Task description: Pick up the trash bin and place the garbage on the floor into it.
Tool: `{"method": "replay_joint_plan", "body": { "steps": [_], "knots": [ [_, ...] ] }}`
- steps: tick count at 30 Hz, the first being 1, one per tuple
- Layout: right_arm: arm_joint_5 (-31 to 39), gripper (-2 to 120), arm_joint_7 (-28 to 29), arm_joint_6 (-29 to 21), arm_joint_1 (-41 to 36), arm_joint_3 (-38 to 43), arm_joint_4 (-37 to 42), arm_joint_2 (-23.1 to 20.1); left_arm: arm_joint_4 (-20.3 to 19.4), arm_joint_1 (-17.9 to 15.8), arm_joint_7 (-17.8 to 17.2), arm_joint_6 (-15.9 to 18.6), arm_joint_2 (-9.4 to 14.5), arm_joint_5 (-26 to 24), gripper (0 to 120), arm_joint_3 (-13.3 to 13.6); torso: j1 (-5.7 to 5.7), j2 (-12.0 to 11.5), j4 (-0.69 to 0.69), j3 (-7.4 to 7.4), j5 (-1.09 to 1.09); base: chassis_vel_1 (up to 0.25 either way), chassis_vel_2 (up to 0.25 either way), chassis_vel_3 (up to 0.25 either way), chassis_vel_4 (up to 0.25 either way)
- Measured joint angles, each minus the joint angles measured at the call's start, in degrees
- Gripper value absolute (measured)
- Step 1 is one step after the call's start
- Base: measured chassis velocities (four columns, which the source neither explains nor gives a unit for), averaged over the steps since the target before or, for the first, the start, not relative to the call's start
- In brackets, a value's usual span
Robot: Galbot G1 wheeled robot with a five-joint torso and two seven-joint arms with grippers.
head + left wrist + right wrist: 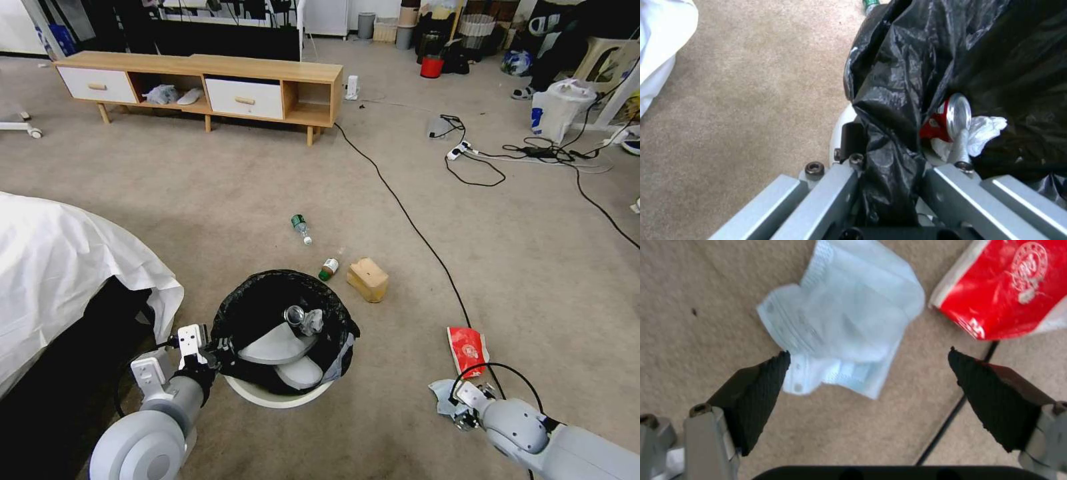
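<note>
The trash bin (283,393) stands on the floor (200,200), its black-lined rim clamped in the left pincer (889,173); a crushed red can (947,121) and white tissue (985,131) lie inside. Beyond the bin lie two bottles and a tan box (367,279). Right of the bin, the right pincer (867,373) hangs spread wide over a pale blue face mask beside the red packet (1009,290).

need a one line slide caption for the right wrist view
Open right gripper poised over the pale blue face mask on the carpet, red snack packet alongside.
</note>
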Motion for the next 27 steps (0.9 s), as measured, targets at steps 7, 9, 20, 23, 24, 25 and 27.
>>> {"method": "replay_joint_plan", "body": {
  "steps": [7, 9, 20, 23, 24, 25, 27],
  "knots": [
    [0.2, 93, -0.2, 0.1, 2.6, -1.9, -2.5, 2.4, 0.4, 0.0, 0.0, -0.1, -0.3, 0.0, 1, -0.1, 0.0, 0.0, 0.01, 0.0, 0.01, 0.0, 0.0, 0.0, 0.0],
    [0.1, 93, -0.3, 0.2, 2.9, -2.1, -3.3, 2.9, 0.4, 0.0, 0.0, -0.1, -0.4, 0.0, 1, -0.1, 0.0, 0.0, 0.01, 0.0, 0.0, 0.0, 0.0, 0.0, 0.0],
    [-2.2, 93, -1.8, 2.0, 2.7, -1.9, -6.9, 4.5, 0.9, -0.2, 0.0, -0.2, -0.5, 0.1, 1, -0.2, -0.01, 0.0, -0.01, -0.02, -0.05, 0.0, 0.0, 0.0, 0.0],
    [-2.4, 93, -2.0, 2.3, 2.7, -1.7, -7.3, 4.8, 1.0, -0.3, -0.1, -0.2, -0.5, 0.1, 1, -0.2, -0.01, 0.0, -0.02, -0.02, -0.08, 0.0, 0.0, 0.0, 0.0],
    [-2.5, 93, -2.1, 2.4, 2.6, -1.6, -7.5, 4.8, 1.0, -0.3, -0.1, -0.2, -0.5, 0.1, 1, -0.2, -0.01, 0.0, -0.02, -0.02, -0.08, 0.0, 0.0, 0.0, 0.0],
    [-2.5, 93, -2.1, 2.4, 2.6, -1.6, -7.5, 4.8, 1.0, -0.3, -0.1, -0.2, -0.5, 0.1, 1, -0.2, -0.01, 0.0, -0.02, -0.02, -0.08, 0.0, 0.0, 0.0, 0.0],
    [-2.7, 93, -2.3, 2.6, 2.5, -1.4, -7.6, 4.7, 1.0, -0.2, -0.1, -0.2, -0.5, 0.1, 1, -0.2, -0.01, 0.0, 0.0, -0.02, -0.02, 0.0, 0.0, 0.0, 0.0]
  ]
}}
